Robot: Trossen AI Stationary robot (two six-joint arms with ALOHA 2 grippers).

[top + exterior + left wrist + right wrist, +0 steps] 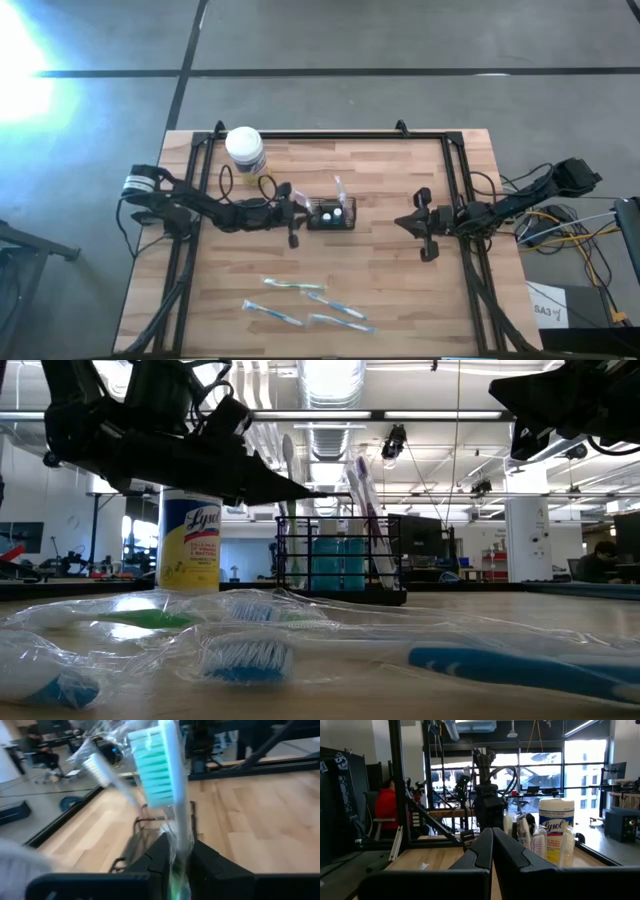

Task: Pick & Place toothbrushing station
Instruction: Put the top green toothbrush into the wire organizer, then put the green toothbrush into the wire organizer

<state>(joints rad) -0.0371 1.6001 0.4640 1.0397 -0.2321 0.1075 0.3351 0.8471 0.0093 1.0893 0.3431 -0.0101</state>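
On a slatted wooden table (pixel 400 290) in an open workshop, the black toothbrushing station (pixel 332 214) stands near the centre with wrapped brushes upright in it. The left gripper (pixel 293 210) sits just beside its left end, fingers (pixel 159 857) pinching a plastic-wrapped green-bristled toothbrush (pixel 162 775) above the holder. The right gripper (pixel 424 226), fingers pressed together and empty, waits well apart to the right. A wipes canister (pixel 245 150) stands behind; four wrapped toothbrushes (pixel 305 303) lie at the front.
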